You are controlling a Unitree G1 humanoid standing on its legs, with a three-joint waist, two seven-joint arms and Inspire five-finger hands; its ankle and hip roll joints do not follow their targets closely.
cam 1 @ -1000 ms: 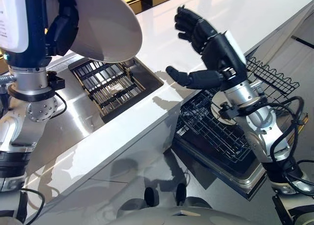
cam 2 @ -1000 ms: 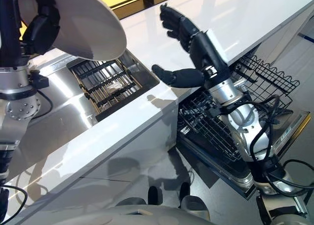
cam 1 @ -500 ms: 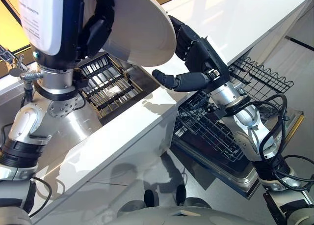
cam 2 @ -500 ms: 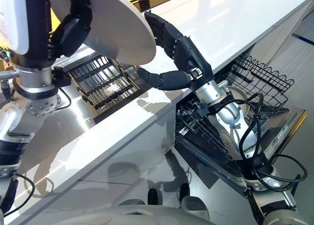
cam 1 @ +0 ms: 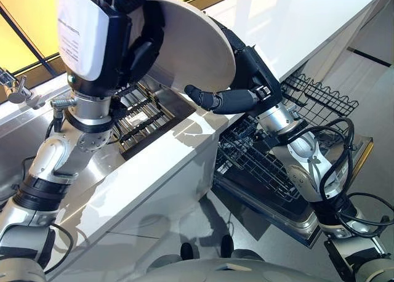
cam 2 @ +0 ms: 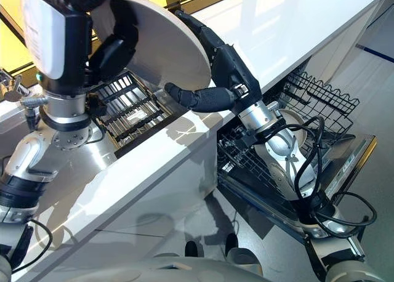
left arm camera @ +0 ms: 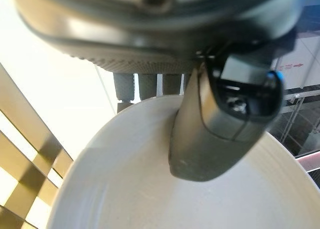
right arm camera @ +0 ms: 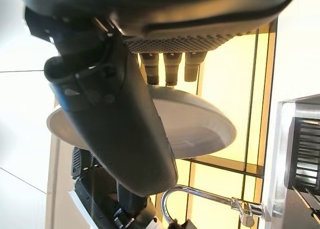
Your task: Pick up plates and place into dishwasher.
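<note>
Left hand was raised high, thumb and fingers clamped on the plate. Right hand reached up with fingers straight, touching its far edge.

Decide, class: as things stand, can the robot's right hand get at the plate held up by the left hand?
Probably yes. The right hand is already at the plate, fingers behind it and thumb below its rim, with nothing between them. The left hand pinches the opposite edge, so the right-hand side stays free.
</note>
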